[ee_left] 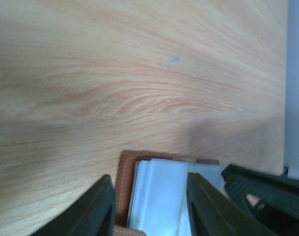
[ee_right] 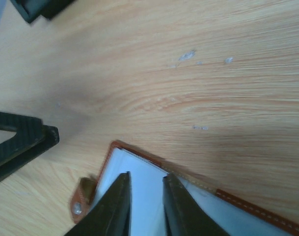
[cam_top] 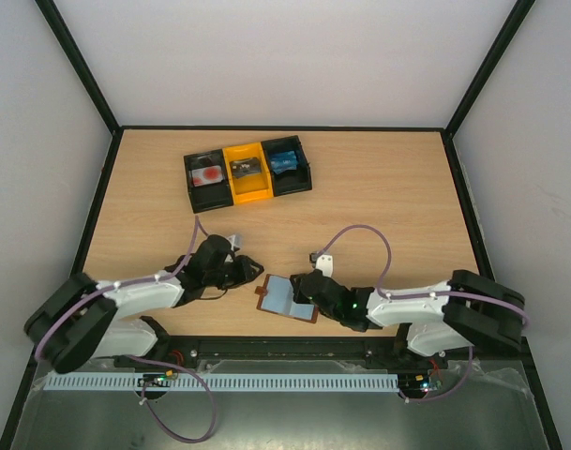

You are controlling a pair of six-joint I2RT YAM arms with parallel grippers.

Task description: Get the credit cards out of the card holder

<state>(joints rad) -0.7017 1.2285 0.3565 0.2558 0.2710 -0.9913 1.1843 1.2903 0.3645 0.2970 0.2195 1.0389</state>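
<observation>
Right gripper (ee_right: 142, 209) of mine hangs low over the open card holder (cam_top: 283, 296). Its jaws are parted by only a narrow slit above the grey-blue inner panel, and they grip nothing that I can see. My left gripper (ee_left: 149, 212) is released too, its 2 fingers wider apart and in the air just off the holder's back-left corner, with nothing between them.

The holder lies on the table (cam_top: 388, 206) near the front edge, between my 2 arms, with its small tab (ee_right: 81, 195) at the left end. No credit card stands proud of a pocket. A blue thing (cam_top: 285, 157) in the right bin of the far 3-bin tray (cam_top: 249, 197) may be one, but it is too small to tell.

To do this step well, I judge the left should pin the leather rim so the holder cannot slide. The right should then pinch 1 card's exposed edge thinly and draw along the pocket's line, not upward, lest the whole bifold lift.
</observation>
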